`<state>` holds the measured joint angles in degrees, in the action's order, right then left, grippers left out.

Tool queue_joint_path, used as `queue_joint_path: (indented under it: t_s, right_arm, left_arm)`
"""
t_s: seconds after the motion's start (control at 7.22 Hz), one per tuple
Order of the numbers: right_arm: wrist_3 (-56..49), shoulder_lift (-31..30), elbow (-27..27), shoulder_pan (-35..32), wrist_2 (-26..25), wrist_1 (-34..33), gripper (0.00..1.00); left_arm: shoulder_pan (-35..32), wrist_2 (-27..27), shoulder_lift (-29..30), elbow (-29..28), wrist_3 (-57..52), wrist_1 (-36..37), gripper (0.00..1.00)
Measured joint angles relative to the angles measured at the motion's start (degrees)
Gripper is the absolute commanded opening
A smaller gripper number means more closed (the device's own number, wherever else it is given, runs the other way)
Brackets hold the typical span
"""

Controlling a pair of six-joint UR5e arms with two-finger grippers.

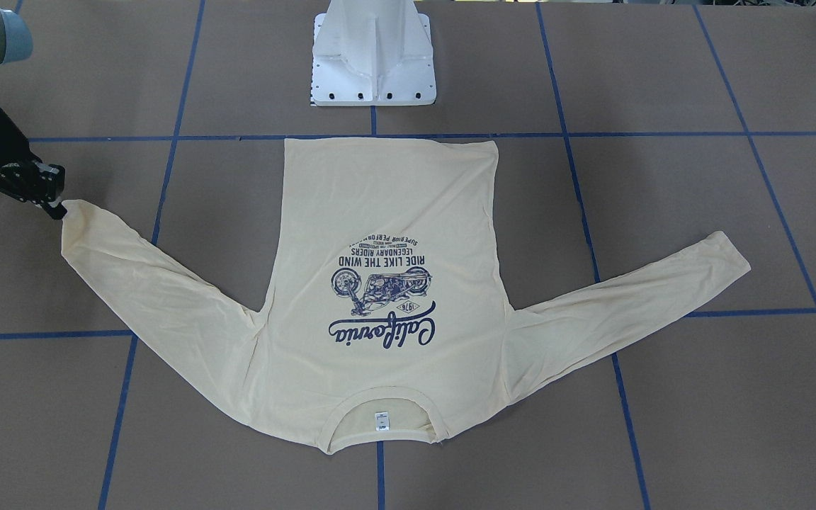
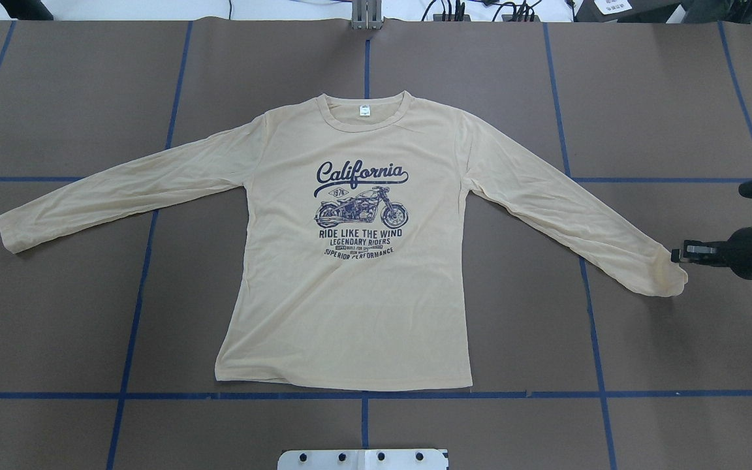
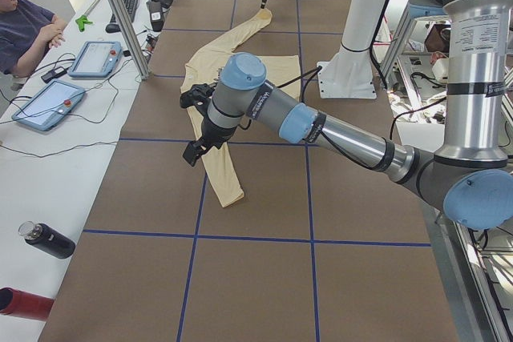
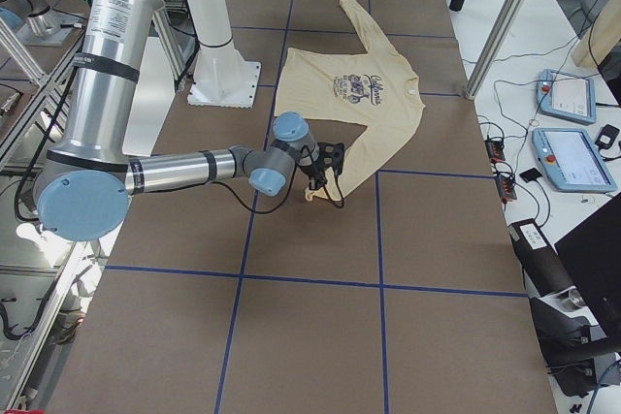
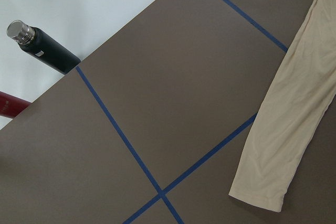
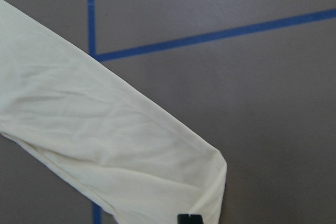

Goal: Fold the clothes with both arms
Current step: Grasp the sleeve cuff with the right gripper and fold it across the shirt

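Observation:
The pale cream-yellow shirt (image 2: 350, 307) lies flat on the brown table, print side up and both sleeves spread, its neck towards the far edge in the overhead view. My right gripper (image 2: 676, 254) sits low at the cuff of the shirt's right-hand sleeve (image 6: 105, 145). It looks shut on the cuff edge, where the cloth draws to a point at the gripper (image 1: 56, 209). One black fingertip (image 6: 189, 219) shows over the cloth. My left gripper (image 3: 192, 154) hangs high, out to the side beyond the other sleeve (image 5: 291, 124). It shows only in the exterior left view, so I cannot tell whether it is open or closed.
The white pedestal base (image 1: 374, 57) stands just behind the shirt's hem. Blue tape lines grid the table. A black bottle (image 5: 42, 45) and a red one (image 5: 8, 106) stand on the white side bench. Two teach pendants (image 3: 48, 102) and a seated person (image 3: 24, 26) are there too.

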<state>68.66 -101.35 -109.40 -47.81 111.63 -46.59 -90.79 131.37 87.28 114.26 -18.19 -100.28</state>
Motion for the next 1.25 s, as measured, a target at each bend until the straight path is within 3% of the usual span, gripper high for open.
queue_joint_path:
  t_s: [0.28,0.55,0.83,1.25]
  right_arm:
    - [1.77,16.51,-3.72,-1.7,-0.01,-23.49,0.0]
    - [8.47,36.43,-0.9,-1.14,-2.45,-42.57,0.0]
    - [17.22,51.84,6.95,0.89,-6.24,-48.93,0.0]
    - [27.76,77.53,32.86,5.13,-11.71,-49.62,0.0]
  left_arm:
    - [-0.02,0.03,-0.02,0.0,0.0,0.05,1.0]
    - [-0.07,-0.05,-0.07,0.01,0.0,0.09,1.0]
    - [-0.09,-0.16,-0.08,0.1,0.0,0.14,1.0]
    - [-0.11,-0.43,-0.09,0.03,0.02,0.25,1.0]
